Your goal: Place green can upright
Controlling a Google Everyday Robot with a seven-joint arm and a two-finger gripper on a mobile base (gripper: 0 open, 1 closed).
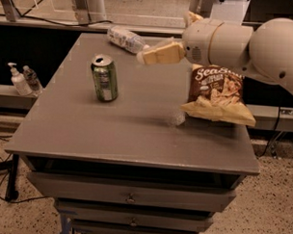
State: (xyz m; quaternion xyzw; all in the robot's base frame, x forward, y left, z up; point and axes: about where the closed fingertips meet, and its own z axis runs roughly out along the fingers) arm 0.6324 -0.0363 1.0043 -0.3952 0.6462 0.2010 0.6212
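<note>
My claw (148, 55) hangs above the far half of the table (112, 132), pointing toward the left edge. My white arm (245, 43) comes in over the right edge behind it. The claw is apart. It touches nothing that I can see, and there is a clear gap between it and the can.

There is one green can (104, 78). It stands upright on the left half of the table, nearer the far edge than the near one, with its silver top and opening facing up. It stands by itself, with bare tabletop all around its base.

One clear plastic bottle (125, 39) lies on its side near the far edge, beyond the can and just left of my claw. One bag of chips (217, 95) — brown and yellow — lies flat near the right edge, below my arm.

That makes three things on the table, one of each. Off the left edge, on a lower ledge, two small bottles stand side by side — a pump bottle (17, 80) and a smaller clear bottle (31, 77). Under the tabletop the near face shows stacked drawers (129, 198).
</note>
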